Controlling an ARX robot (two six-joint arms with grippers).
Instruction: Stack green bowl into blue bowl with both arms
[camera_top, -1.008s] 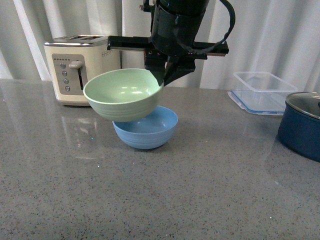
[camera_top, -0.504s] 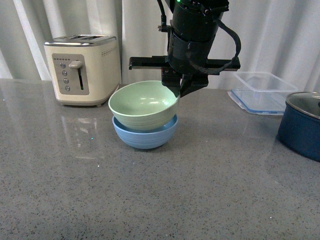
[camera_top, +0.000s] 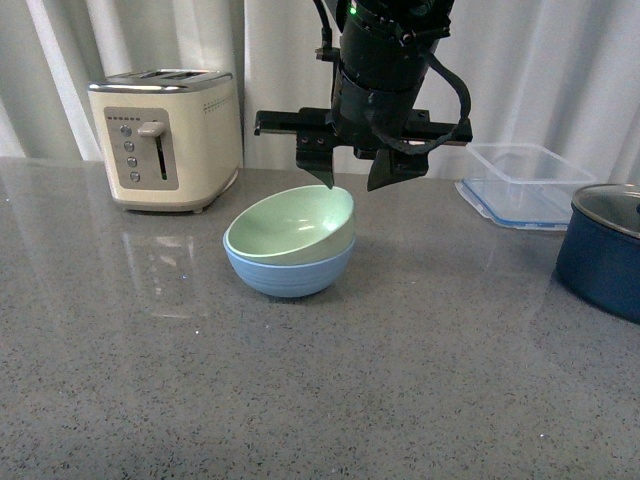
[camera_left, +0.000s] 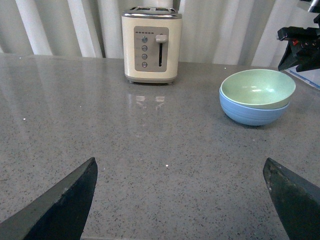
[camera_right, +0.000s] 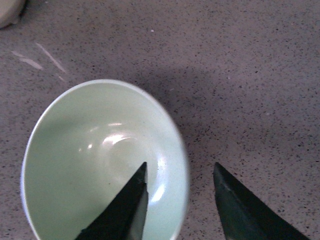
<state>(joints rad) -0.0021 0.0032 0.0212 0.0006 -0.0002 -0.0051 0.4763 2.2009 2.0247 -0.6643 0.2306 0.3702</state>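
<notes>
The green bowl (camera_top: 291, 223) sits nested in the blue bowl (camera_top: 289, 271) at the middle of the grey table (camera_top: 400, 380), tilted a little with its right rim raised. The right gripper (camera_top: 349, 177) hovers just above that far right rim, jaws spread open and holding nothing. A good finish, in my judgement, is to lift straight up so neither jaw clips the rim; the left gripper (camera_left: 182, 197) waits near, jaws wide.
</notes>
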